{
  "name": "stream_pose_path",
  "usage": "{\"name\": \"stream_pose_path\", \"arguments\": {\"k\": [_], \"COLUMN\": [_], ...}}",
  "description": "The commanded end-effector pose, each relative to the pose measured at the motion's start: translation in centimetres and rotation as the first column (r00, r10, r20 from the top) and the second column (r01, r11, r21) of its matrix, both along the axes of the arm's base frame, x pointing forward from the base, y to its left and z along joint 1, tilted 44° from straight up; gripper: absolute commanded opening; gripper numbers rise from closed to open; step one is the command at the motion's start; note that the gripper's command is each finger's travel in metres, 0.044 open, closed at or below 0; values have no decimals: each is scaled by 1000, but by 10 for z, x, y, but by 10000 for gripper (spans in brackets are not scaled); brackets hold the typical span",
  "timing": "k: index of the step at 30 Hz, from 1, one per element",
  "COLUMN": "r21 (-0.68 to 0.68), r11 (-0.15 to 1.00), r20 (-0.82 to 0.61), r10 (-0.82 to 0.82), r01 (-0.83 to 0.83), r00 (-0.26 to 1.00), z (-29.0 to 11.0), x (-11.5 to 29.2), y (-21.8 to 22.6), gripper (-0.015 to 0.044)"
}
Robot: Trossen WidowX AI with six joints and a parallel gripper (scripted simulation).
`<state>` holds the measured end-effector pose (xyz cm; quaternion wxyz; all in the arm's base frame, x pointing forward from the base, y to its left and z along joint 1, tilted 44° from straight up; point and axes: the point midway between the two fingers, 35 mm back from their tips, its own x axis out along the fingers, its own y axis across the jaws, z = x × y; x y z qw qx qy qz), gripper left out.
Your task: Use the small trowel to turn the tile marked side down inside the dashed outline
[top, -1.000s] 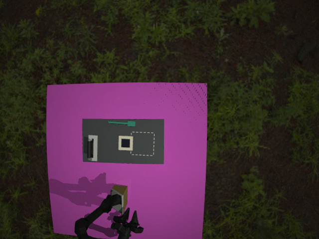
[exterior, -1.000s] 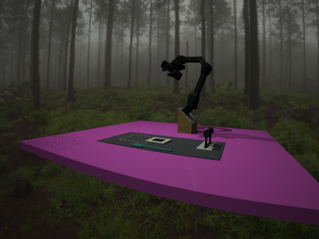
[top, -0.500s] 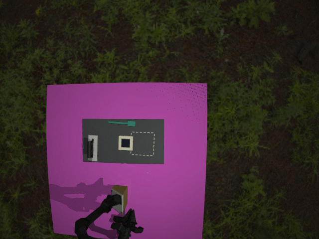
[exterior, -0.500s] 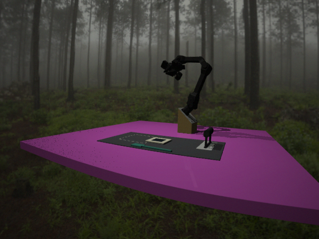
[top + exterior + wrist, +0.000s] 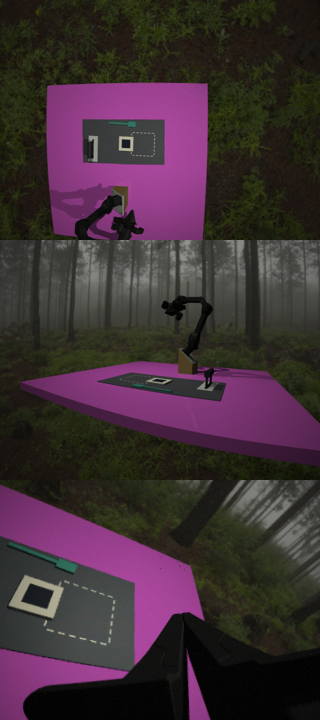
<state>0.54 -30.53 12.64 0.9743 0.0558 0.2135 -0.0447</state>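
A cream tile (image 5: 126, 143) (image 5: 158, 381) (image 5: 36, 596) with a dark marked square facing up lies on the dark grey mat (image 5: 108, 155) (image 5: 188, 388) (image 5: 30, 640), just left of the dashed outline (image 5: 154, 144) (image 5: 126, 378) (image 5: 112, 615). The teal spatula (image 5: 123, 123) (image 5: 151, 388) (image 5: 45, 558) lies flat on the mat near its far edge. My gripper (image 5: 131, 214) (image 5: 165, 307) (image 5: 181, 621) is shut and empty. It hangs high above the table near the arm's base, far from the trowel and tile.
The mat lies on a magenta table (image 5: 168, 186) (image 5: 245, 415) (image 5: 165, 590). The trowel, a pale plate with a black raised handle (image 5: 92, 148) (image 5: 208, 380), sits at the mat's left end. The arm's tan base block (image 5: 121, 197) (image 5: 186, 364) stands near the table's front edge. Forest ground surrounds the table.
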Motion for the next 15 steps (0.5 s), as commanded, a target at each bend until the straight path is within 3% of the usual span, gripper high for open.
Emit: {"name": "stream_pose_path", "arguments": {"k": [1,4,15], "r21": [0,0,0], "r11": [1000,1000,1000], "r20": [0,0,0], "r10": [0,0,0], "r01": [0,0,0], "r00": [1000,1000,1000], "z": [0,0,0], "x": [0,0,0], "y": [0,0,0], "gripper": [26,100,100]}}
